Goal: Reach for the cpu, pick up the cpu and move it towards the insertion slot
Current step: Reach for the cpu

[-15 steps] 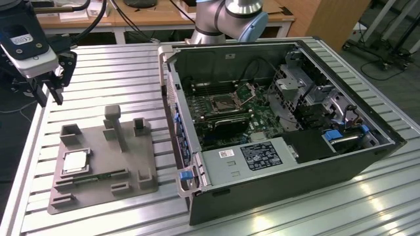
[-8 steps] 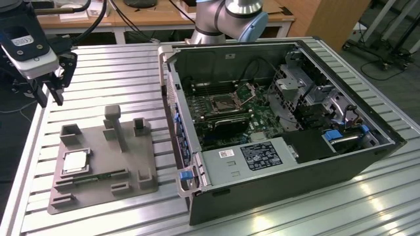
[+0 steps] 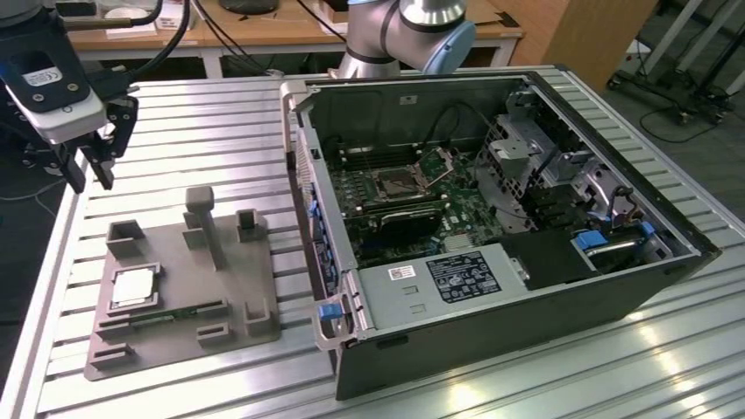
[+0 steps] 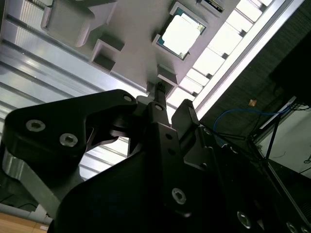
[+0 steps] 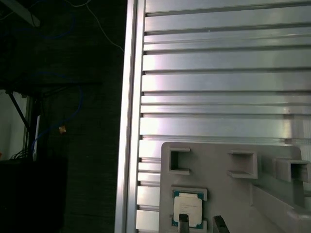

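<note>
So, exterior view first: the end effector hangs raised over the bench, off the grey tray's far corner, with its fingers a little apart and nothing between them. The cpu lies flat in a recess on the tray's side away from the computer case, so it's downward and nearer the camera than the end effector. It's square, so there's no long axis to line up on. The insertion slot sits inside the case, past the tray's other side, bracket tipped up. The second wrist view looks past the end effector's dark body to the cpu on the tray, clearly apart. The first wrist view adds two separate fingertips with an open gap, one overlapping the cpu's edge in the picture. Going by the exterior view, I'd say that's height, not contact.
</note>
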`<state>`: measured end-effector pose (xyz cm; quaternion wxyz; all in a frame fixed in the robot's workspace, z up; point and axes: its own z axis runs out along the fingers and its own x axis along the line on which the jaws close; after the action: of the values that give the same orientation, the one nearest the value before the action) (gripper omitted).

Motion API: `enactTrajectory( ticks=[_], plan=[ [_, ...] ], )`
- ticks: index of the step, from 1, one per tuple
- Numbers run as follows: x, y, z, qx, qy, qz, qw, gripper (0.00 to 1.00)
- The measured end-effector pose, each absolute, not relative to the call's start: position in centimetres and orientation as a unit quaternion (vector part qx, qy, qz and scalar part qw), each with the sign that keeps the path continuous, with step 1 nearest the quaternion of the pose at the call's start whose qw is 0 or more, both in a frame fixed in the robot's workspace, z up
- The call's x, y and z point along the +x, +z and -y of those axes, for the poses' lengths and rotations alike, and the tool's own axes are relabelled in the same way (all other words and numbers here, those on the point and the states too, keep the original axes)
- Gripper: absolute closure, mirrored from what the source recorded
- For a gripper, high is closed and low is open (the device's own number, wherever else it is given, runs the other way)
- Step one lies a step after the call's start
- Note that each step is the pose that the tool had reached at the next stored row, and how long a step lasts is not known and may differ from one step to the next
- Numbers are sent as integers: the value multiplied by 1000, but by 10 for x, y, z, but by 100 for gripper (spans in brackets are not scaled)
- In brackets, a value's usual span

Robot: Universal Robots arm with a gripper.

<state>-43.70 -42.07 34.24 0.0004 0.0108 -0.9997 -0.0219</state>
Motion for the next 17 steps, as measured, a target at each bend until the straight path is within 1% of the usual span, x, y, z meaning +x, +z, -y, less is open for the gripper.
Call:
enactTrajectory(
  ticks=[17],
  plan=[
    [-437,335,421,11,-22,1000,0,67]
  ],
)
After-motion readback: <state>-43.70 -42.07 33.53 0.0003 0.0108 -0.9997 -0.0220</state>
